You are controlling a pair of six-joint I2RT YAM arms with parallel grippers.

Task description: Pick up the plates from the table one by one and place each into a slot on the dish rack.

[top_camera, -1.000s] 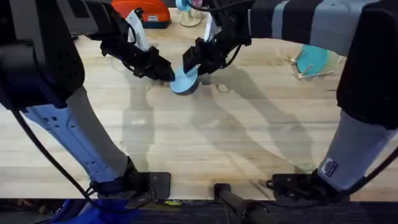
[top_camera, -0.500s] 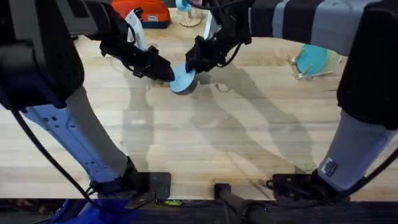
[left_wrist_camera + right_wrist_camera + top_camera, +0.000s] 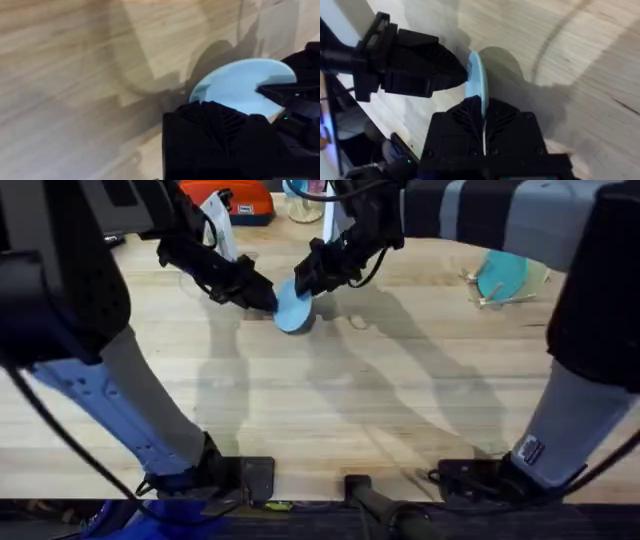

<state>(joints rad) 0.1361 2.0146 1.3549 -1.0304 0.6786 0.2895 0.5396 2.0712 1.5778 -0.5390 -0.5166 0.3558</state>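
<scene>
A pale sky-blue plate (image 3: 292, 307) is tipped up on its edge at the far middle of the table (image 3: 330, 410). My right gripper (image 3: 306, 281) is shut on its rim; in the right wrist view the plate (image 3: 476, 82) runs edge-on between my fingers. My left gripper (image 3: 264, 296) is shut, its tip (image 3: 461, 76) pressed against the plate's left face. In the left wrist view the plate's face (image 3: 235, 87) shows just past my black fingers (image 3: 215, 135). The dish rack (image 3: 481, 299) stands at the far right with a teal plate (image 3: 502, 277) upright in a slot.
A red-orange object (image 3: 237, 200) and a small stand (image 3: 305, 202) sit at the table's back edge, behind the grippers. Bare wood stretches between the plate and the rack, and across the near half of the table.
The blue plate has been tilted up steeper and lifted slightly toward the back. Both grippers moved a little that way with it.
</scene>
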